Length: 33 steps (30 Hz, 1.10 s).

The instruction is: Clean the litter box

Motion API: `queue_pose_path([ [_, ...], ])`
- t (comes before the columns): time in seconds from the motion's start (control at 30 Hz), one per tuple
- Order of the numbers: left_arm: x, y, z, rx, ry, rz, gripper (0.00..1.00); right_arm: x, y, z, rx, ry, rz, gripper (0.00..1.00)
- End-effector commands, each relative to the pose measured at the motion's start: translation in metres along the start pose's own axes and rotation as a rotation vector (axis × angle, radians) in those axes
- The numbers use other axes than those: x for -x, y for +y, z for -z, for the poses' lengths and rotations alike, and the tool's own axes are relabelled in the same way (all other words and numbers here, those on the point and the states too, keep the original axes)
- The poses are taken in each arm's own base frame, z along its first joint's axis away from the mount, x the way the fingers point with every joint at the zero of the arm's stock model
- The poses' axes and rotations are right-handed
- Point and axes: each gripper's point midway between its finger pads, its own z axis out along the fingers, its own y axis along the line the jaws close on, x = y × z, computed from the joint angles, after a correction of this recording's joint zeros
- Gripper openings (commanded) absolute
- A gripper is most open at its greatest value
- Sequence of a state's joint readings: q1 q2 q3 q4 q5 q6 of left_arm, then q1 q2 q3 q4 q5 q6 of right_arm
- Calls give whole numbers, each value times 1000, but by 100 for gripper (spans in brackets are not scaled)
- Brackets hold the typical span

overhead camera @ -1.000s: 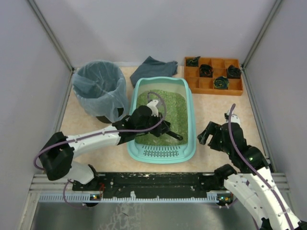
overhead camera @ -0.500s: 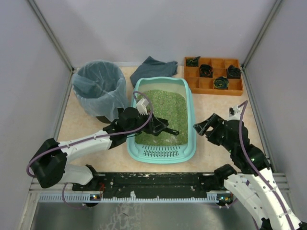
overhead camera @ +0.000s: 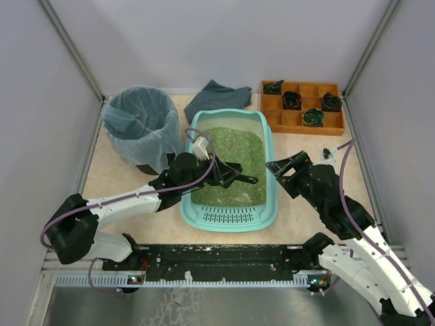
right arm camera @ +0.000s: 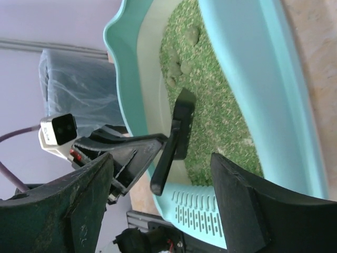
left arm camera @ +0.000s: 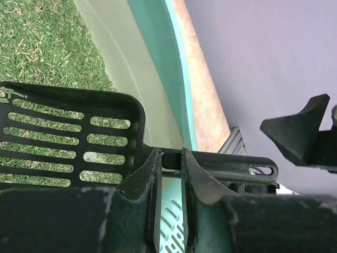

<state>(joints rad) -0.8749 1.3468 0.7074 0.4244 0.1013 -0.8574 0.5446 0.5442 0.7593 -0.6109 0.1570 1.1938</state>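
The turquoise litter box (overhead camera: 270, 146) lies mid-table, with green litter and a slotted grille (overhead camera: 228, 216) at its near end. Pale clumps (right arm camera: 181, 66) sit in the litter toward the far end. My left gripper (overhead camera: 216, 174) is shut on the handle (left arm camera: 226, 167) of a black slotted scoop (left arm camera: 68, 132), held level above the litter with the handle pointing right. My right gripper (overhead camera: 280, 176) stands open just outside the box's right rim. In the right wrist view the scoop handle's end (right arm camera: 163, 174) lies between my right gripper's (right arm camera: 162, 168) spread fingers, farther off, not touching them.
A round bin lined with a bluish bag (overhead camera: 141, 122) stands left of the box. A grey cloth (overhead camera: 217, 96) lies behind it. An orange compartment tray (overhead camera: 301, 119) with dark items sits back right.
My left gripper has raised the scoop out of the litter and levelled it, handle toward the right. My right gripper has swung left and forward to the box's right rim, narrowing slightly.
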Motion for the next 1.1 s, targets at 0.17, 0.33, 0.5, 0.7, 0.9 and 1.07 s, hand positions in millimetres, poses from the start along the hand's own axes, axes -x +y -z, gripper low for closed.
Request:
queue_pose_path([
  [0.17, 10, -4, -8, 3, -72, 13, 10, -27, 38, -21, 36, -53, -56, 73],
  [0.33, 10, -3, -7, 14, -75, 1, 10, -50, 36, -38, -22, -32, -22, 68],
  [0.5, 9, -3, -5, 15, -73, -1, 10, -54, 31, -51, -56, -48, 12, 56],
  [0.7, 8, -2, -3, 18, -76, 3, 10, -59, 32, -55, -46, -38, 25, 38],
  [0.9, 9, -4, -3, 12, -79, 2, 12, -64, 33, -58, -35, -21, 29, 19],
  [1.07, 11, -5, 0, 12, -86, -5, 17, -64, 37, -58, -20, -14, 44, 2],
])
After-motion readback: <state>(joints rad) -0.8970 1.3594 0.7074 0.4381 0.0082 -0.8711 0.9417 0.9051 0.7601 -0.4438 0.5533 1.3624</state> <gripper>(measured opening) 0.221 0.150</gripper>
